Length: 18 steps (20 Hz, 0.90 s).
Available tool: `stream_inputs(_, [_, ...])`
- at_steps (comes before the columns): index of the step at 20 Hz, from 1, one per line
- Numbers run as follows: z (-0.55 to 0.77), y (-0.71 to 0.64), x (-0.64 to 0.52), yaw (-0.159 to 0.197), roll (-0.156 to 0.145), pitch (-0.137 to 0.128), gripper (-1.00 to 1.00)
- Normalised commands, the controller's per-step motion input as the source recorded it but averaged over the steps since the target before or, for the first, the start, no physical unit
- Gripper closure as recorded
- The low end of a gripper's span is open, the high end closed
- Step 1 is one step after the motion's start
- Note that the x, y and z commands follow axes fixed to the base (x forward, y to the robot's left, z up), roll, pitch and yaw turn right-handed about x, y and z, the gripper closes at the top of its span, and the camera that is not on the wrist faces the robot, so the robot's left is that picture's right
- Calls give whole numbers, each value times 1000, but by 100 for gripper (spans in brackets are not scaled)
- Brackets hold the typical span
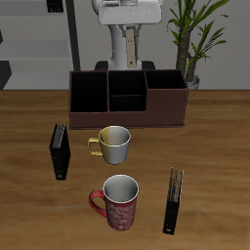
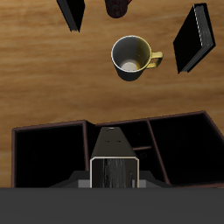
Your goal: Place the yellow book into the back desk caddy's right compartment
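Observation:
The yellow book (image 1: 173,200) is the thin dark book with a tan strip along its side, held in my gripper above the caddy; it also shows in the wrist view (image 2: 72,13). The back desk caddy (image 1: 127,117) is a long reddish-brown box with a black inside, at the table's back, and is also in the wrist view (image 2: 175,118). Its right compartment (image 1: 166,82) is an end section, empty, also seen in the wrist view (image 2: 48,157). My gripper (image 2: 115,171) hangs high over the caddy's middle section, closed on the yellow book, and is also in the exterior view (image 1: 125,61).
A plain black book (image 1: 61,151) lies in front of the caddy's other end. A grey mug with a yellow handle (image 1: 113,145) stands in front of the caddy. A red patterned mug (image 1: 119,202) stands near the front edge, beside another black book. A potted plant (image 1: 192,39) stands behind the table.

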Motion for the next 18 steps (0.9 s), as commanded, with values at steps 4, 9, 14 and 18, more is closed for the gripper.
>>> stream_inputs(4, [-11,391,46,-3,36,15,100])
stream_inputs(9, [-57,337,71,-1,41,28,100])
stream_inputs(14, [-23,205,32,-18,19,12,100])
stream_inputs(18, [-35,169,29,-30,18,12,100])
